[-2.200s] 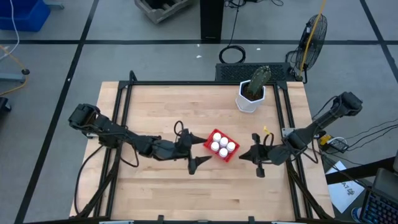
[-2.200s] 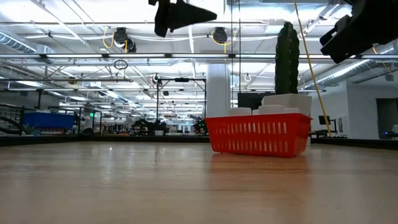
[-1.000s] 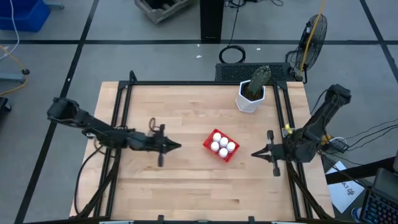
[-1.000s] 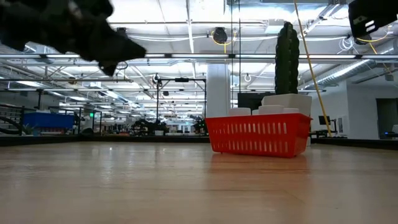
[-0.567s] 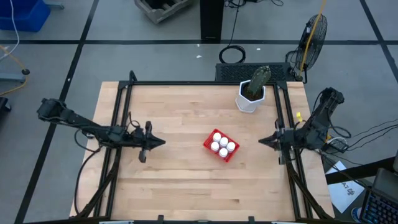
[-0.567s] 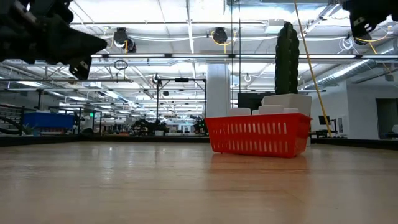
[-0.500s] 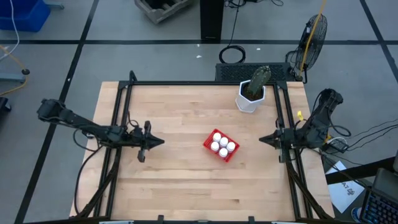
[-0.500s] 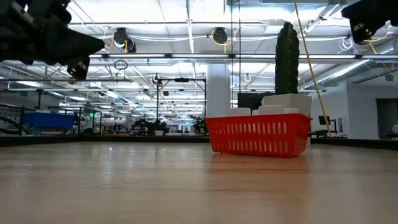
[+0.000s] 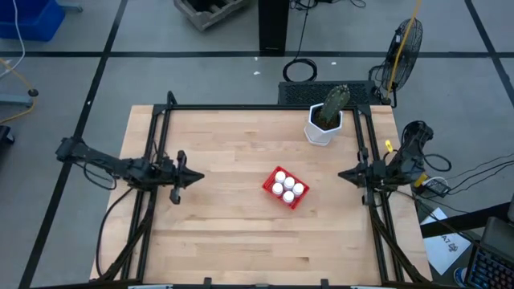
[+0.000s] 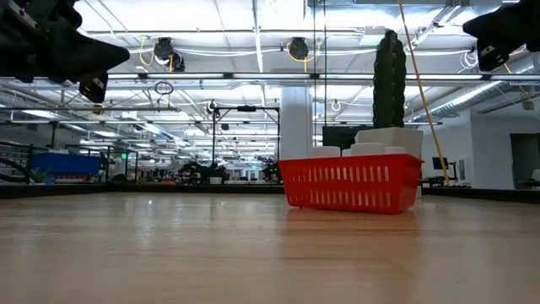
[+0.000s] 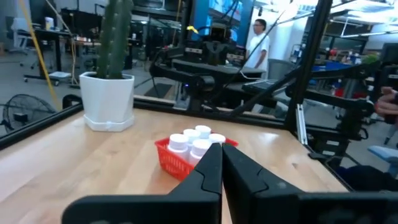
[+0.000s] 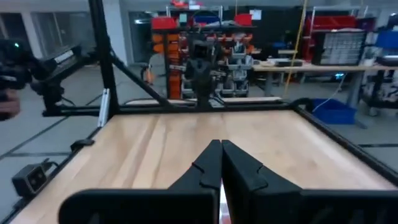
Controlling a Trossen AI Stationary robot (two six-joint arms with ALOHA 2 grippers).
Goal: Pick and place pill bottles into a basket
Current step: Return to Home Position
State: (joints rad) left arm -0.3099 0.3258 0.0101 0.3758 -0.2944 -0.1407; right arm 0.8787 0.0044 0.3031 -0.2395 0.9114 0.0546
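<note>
While left tool (image 9: 195, 177) and right tool (image 9: 341, 174) hang closed, we judge the pill bottles (image 9: 287, 187) light, stiff, slick; grasp their sides.

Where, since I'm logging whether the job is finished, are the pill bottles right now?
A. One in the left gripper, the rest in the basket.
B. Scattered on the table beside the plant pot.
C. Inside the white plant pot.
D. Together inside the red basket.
D: in the high view the pill bottles cluster inside the red basket, and the left gripper and right gripper are shut, holding nothing.
</note>
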